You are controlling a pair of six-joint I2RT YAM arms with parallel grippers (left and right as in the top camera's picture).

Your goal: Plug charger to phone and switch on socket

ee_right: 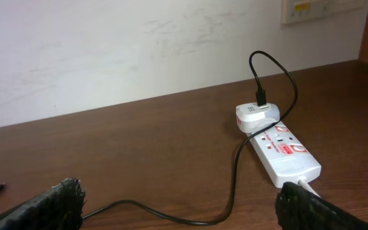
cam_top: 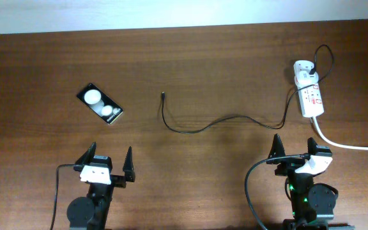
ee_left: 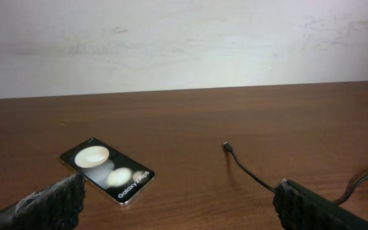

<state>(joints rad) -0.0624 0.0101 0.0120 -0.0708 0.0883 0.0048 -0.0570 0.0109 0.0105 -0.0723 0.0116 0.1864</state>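
Note:
The phone (cam_top: 100, 103) lies flat at the left of the table, a black rectangle with two white discs; it also shows in the left wrist view (ee_left: 107, 169). The charger cable (cam_top: 222, 121) runs from its loose plug tip (cam_top: 163, 96) to the white adapter (cam_top: 303, 69) on the socket strip (cam_top: 312, 99). The tip shows in the left wrist view (ee_left: 226, 147). The strip (ee_right: 283, 153) and adapter (ee_right: 254, 115) show in the right wrist view. My left gripper (cam_top: 110, 161) is open and empty, near the phone's front. My right gripper (cam_top: 292, 148) is open and empty, in front of the strip.
The strip's thick white cord (cam_top: 350, 145) runs off to the right edge. A white wall lies beyond the table's far edge (ee_left: 184, 89), with a wall outlet plate (ee_right: 305, 9) at the upper right.

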